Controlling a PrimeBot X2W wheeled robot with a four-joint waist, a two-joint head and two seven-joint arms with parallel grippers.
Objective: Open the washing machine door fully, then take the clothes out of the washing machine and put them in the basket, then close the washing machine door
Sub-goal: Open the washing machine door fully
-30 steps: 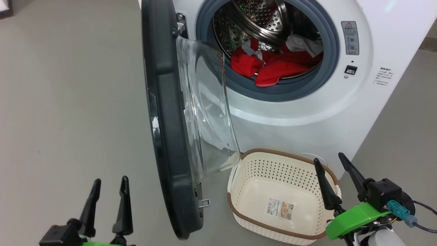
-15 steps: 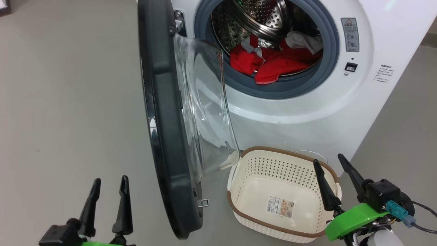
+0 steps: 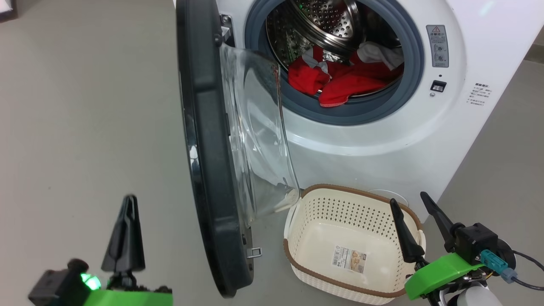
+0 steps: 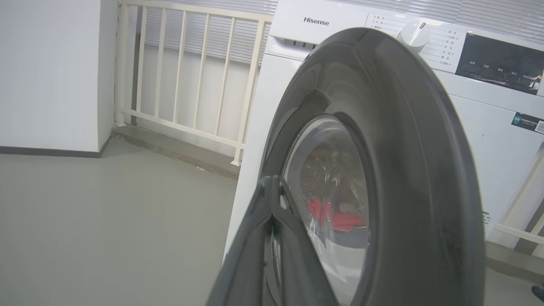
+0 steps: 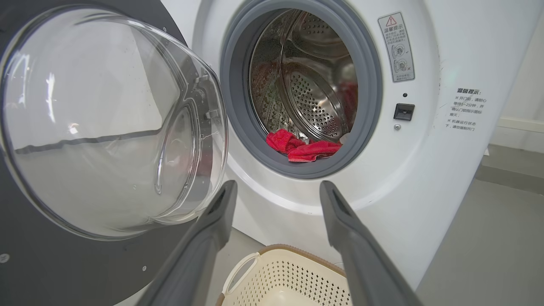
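The washing machine door [image 3: 208,170] stands swung out from the washing machine [image 3: 361,144], edge-on in the head view, its clear glass bowl [image 3: 259,140] bulging toward the basket [image 3: 291,259]. The clothes [image 3: 340,80] lie low in the steel drum [image 3: 327,25] – one red hem drapes onto the grey gasket [image 3: 361,112]. The basket sits on the floor [image 3: 85,127] just before the machine, below the opening, a paper label [image 3: 350,259] on its bottom; the bowl's lower edge hangs close to its left rim. The left fingers [image 3: 125,238] are pressed together, gripping nothing, on the door's outer side and apart from it. The right fingers [image 3: 403,233] are spread wide – bare, over the basket's right end, pointing at the machine's front.
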